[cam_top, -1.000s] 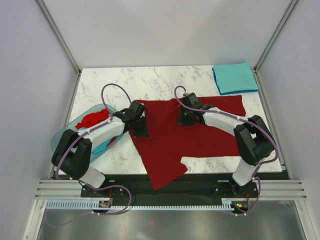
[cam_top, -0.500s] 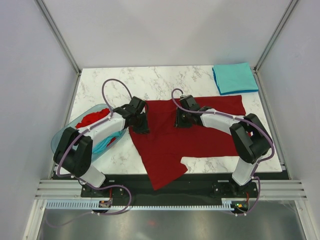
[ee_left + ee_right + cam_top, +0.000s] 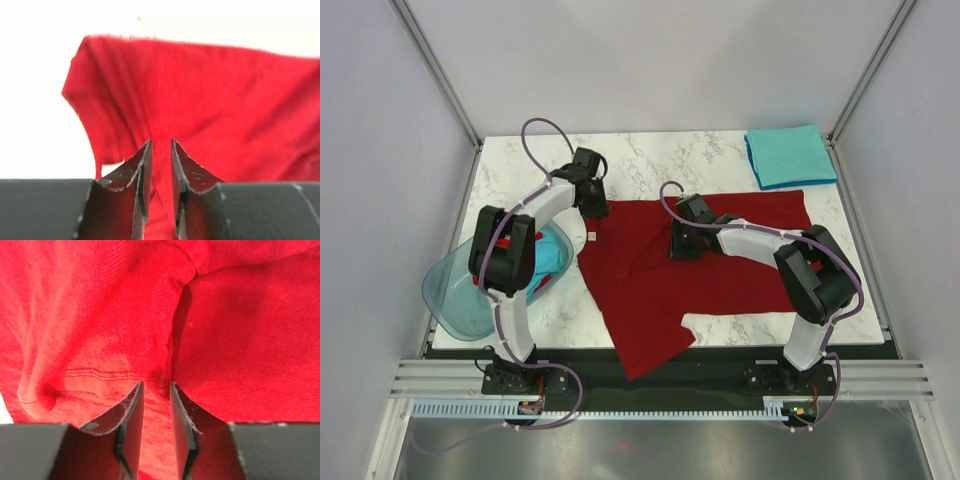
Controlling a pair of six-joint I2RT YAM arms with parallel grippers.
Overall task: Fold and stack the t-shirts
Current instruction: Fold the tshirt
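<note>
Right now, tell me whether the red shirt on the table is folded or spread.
Spread: the red shirt lies opened out, wrinkled, no tidy fold.

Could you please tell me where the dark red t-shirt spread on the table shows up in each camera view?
Top external: the dark red t-shirt lies spread across the middle of the picture.
Left wrist: it fills the centre and right.
Right wrist: it fills nearly the whole picture.
Shared landmark: the white table, visible at the shirt's edge in every view.

Left tool (image 3: pixel 592 207) swung farther out along the red t-shirt (image 3: pixel 650 280).
</note>
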